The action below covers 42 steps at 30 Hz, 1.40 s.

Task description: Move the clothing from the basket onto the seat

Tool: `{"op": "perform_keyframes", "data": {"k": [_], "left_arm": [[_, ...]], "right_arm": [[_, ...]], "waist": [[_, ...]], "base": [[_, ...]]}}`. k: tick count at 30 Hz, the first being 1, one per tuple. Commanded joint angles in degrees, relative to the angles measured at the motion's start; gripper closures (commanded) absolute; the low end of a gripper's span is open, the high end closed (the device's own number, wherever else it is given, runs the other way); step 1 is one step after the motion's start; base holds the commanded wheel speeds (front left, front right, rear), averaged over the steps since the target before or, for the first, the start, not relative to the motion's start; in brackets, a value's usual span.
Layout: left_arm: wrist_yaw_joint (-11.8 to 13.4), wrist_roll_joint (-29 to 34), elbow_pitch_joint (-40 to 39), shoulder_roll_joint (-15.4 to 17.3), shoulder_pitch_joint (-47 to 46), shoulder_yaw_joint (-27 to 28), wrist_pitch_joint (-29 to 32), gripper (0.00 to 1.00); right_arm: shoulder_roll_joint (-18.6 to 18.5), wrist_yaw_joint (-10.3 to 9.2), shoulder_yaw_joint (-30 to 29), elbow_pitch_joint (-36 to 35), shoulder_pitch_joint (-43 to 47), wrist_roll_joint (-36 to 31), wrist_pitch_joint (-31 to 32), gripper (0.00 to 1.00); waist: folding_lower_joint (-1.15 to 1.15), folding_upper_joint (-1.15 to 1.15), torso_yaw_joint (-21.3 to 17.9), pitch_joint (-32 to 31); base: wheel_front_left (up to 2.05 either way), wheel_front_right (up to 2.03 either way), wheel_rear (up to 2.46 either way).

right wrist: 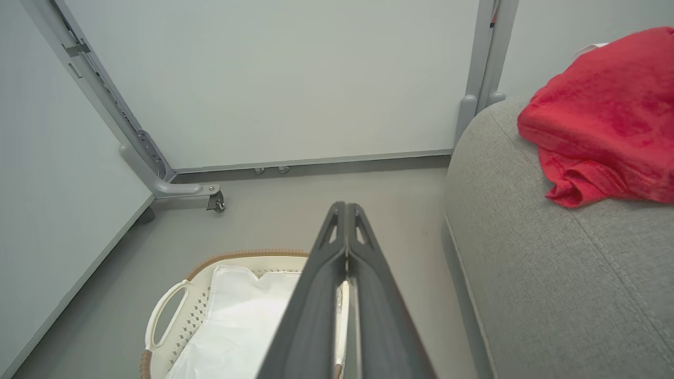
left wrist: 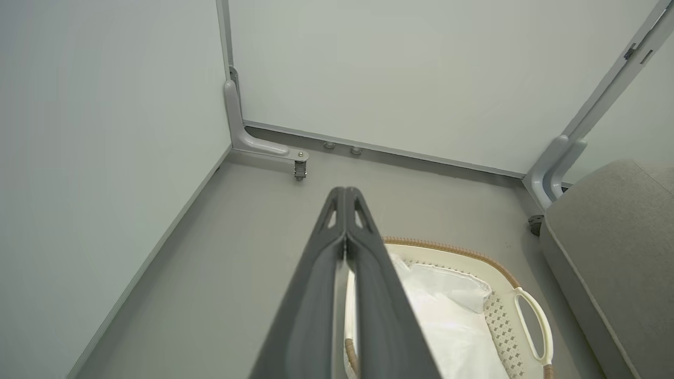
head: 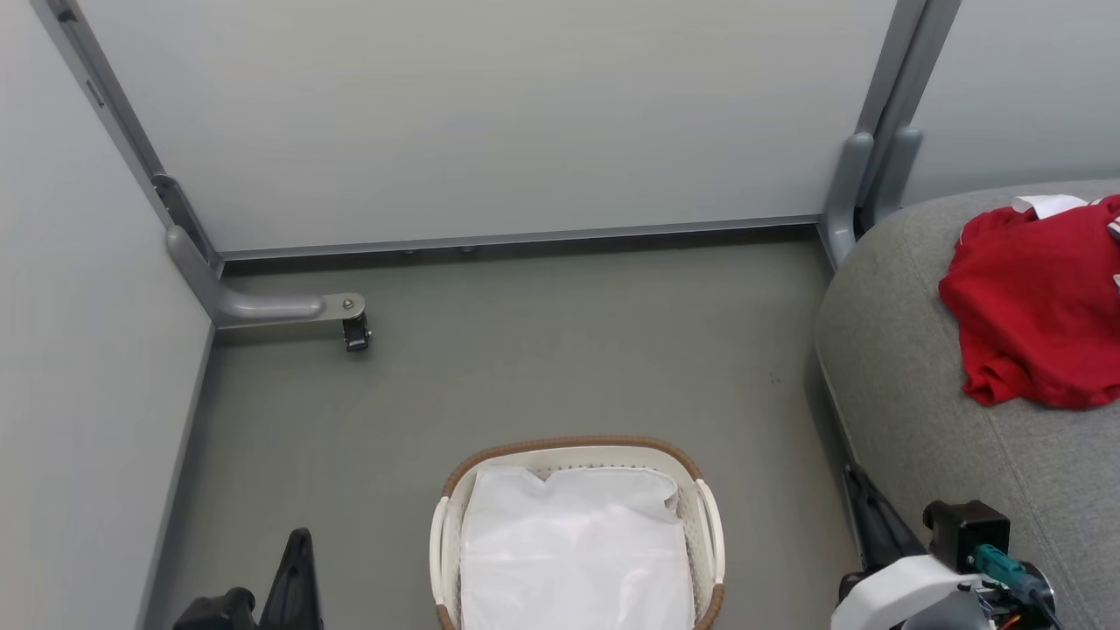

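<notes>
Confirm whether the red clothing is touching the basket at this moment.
Apart. In the head view the clothing lies on the seat, with bare floor between the seat and the basket.

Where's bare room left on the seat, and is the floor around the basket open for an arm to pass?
The seat is bare along its rounded left edge and on the near side of the red clothing, which crowds its far right. The floor between the basket, the partition and the seat is open, apart from a caster foot at far left.
</notes>
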Motion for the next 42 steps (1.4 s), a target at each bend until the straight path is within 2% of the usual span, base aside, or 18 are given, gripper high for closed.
{"op": "perform_keyframes", "data": {"k": [1, 19, 42], "left_arm": [[-0.16, -2.05, -0.61, 0.11, -0.59, 0.50, 0.53, 1.00], [-1.31, -19.19, -1.83, 0.11, -3.21, 2.77, 5.32, 1.00], [-2.49, -36.30, -2.88, 0.11, -5.93, 5.09, 10.18, 1.00]], "right_arm": [[-0.08, 0.00, -0.43, -0.61, -0.74, 2.32, 0.56, 1.00], [-0.20, -0.01, -2.46, -2.36, -1.60, 20.73, 5.32, 1.00], [-0.34, -0.02, -4.60, -3.92, -2.60, 39.03, 10.16, 1.00]], "waist": [[0.00, 0.00, -0.04, 0.02], [0.00, 0.00, -0.47, 0.24], [0.00, 0.00, -1.01, 0.53]], "base": [[0.00, 0.00, 0.00], [0.00, 0.00, 0.00], [0.00, 0.00, 0.00]]}}
